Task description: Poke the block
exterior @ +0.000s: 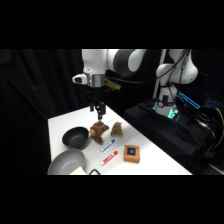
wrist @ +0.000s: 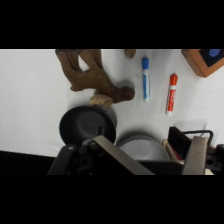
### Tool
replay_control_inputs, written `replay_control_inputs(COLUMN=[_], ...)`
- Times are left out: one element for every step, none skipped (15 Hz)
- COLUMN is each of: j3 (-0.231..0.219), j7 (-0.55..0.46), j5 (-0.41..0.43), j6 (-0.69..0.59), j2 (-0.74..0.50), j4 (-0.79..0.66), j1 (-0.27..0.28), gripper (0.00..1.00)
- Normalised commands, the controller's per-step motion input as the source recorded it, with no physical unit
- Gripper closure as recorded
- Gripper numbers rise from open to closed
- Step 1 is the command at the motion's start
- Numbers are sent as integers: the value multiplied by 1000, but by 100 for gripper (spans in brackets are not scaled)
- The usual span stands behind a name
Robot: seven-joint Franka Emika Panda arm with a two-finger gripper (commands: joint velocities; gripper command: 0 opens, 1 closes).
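The gripper (exterior: 99,115) hangs over a plush toy (exterior: 98,132) mid-frame, fingers spread, holding nothing. The block (exterior: 131,152) sits lower right, far off, so no poke yet.

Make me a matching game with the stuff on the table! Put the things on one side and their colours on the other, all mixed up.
Things:
1. block
2. bowl beside the plush toy
3. marker nearer the plush toys
4. marker nearer the table's front edge

Colours:
A. red and white
B. black
C. brown with a dark blue square on top
D. blue and white

Right pairs: 1-C, 2-B, 3-D, 4-A
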Motion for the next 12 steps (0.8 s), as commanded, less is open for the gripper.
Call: replay_control_inputs(j3=[21,21,24,30,36,41,46,57,64,67,69,69], j7=[2,34,60,69,109,132,157,141,131,131,127,127], j5=[-2,-29,-41,-44,-85,-103,-127,-103,-95,-89,-88,-99], j6=[-9,17,21,26,42,55,62,58,66,66,67,76], j2=[0,-21,-50,-78,-113,-130,-144,-153,-157,-159,-166,-176], j4=[6,-9,-26,-47,-86,-110,-131,-141,-152,-161,-175,-193], j1=[-20,-11,-1,8,29,44,59,67,74,79,82,84], gripper=[0,0,0,0,0,0,0,0,0,0,0,0])
